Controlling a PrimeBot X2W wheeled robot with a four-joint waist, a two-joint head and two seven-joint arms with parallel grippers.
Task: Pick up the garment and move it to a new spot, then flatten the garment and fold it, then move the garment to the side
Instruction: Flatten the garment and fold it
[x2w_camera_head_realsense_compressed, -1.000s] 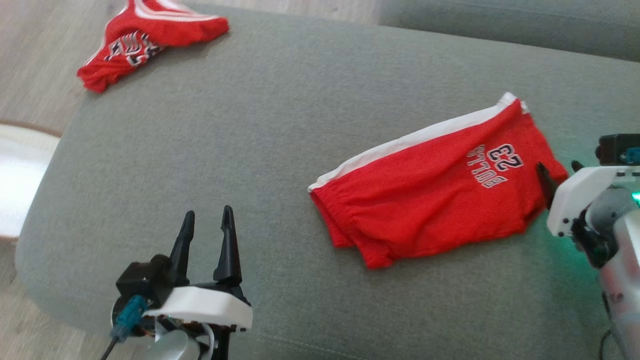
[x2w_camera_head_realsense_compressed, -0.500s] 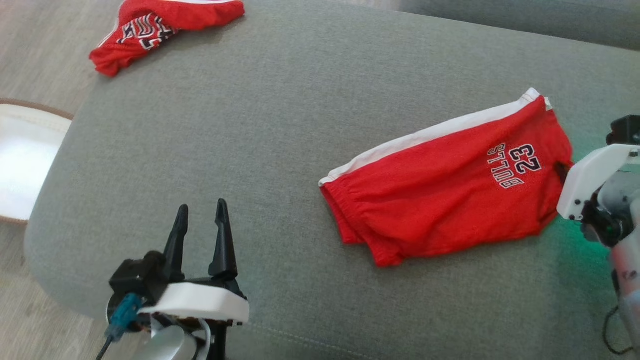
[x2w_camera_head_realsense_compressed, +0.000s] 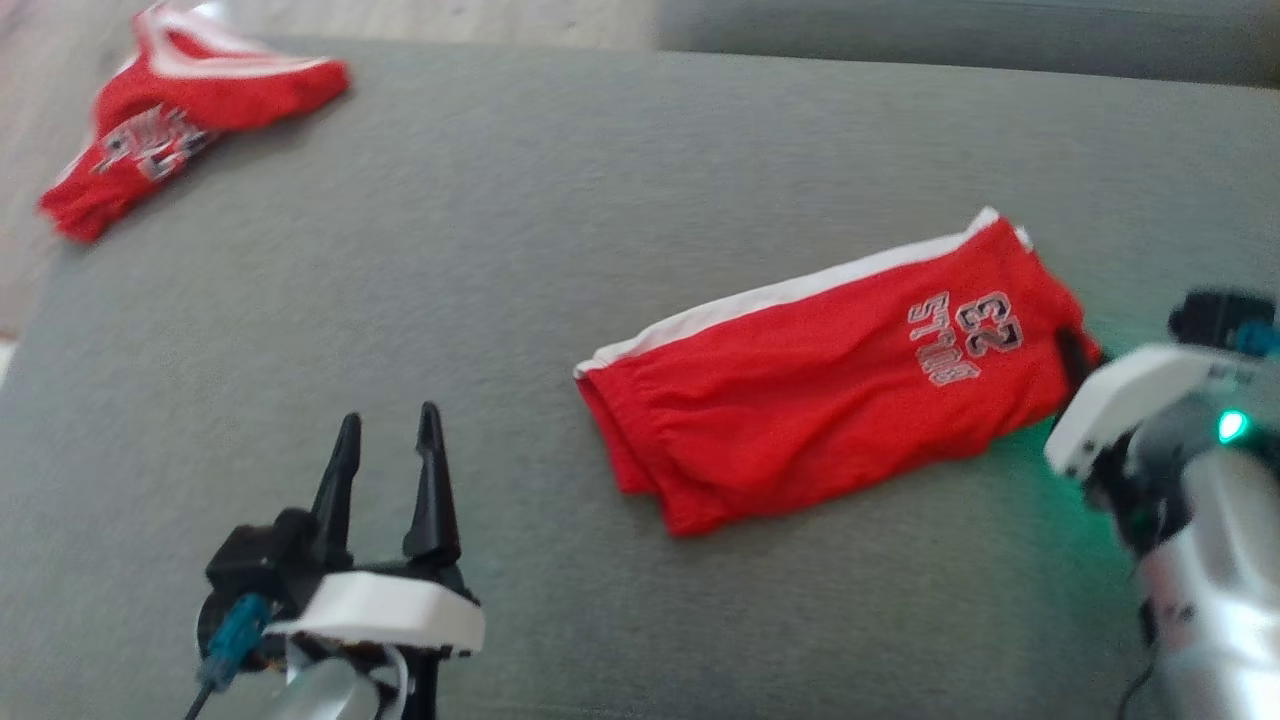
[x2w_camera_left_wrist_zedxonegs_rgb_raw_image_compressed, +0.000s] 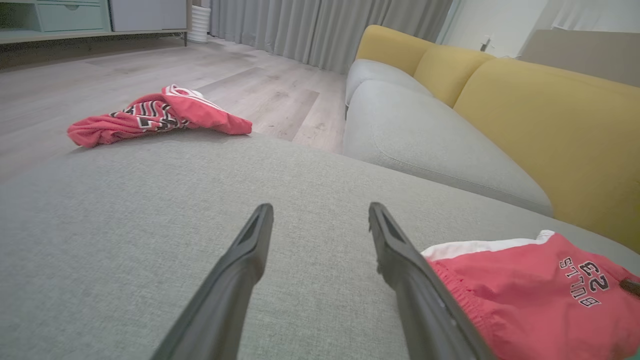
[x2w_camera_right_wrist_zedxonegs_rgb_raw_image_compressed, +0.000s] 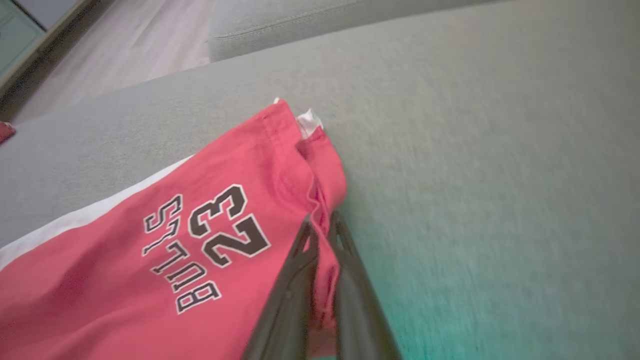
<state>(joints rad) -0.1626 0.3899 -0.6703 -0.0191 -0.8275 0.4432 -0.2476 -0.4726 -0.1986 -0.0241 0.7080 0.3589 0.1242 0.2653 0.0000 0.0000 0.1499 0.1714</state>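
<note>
**Right gripper pinched the hem of the shorts**

The shorts lay on the grey cushion, right of its middle in the head view. They were red, roughly flat with a few wrinkles, and lay on a slant. A white stripe ran along their far edge. The gathered waistband pointed toward the left gripper, and the leg end toward the right gripper. A dark "BULLS 23" print sat near the leg end, turned sideways in the head view.

The right gripper had its two fingers pressed together on the hem at that leg end. A fold of red cloth was caught between them. In the wrist view the hem was bunched and lifted slightly at the pinch, while the rest of the shorts rested on the cushion. A green light on the right wrist threw a green glow on the fabric below.

The left gripper was low on the left, well apart from the shorts. Its fingers were spread and held nothing, and they pointed across bare cushion.

A second garment, red with a striped print, lay crumpled at the cushion's far left corner. Beyond it, the left wrist view showed a pale wooden floor, grey curtains and a yellow backrest.
</note>
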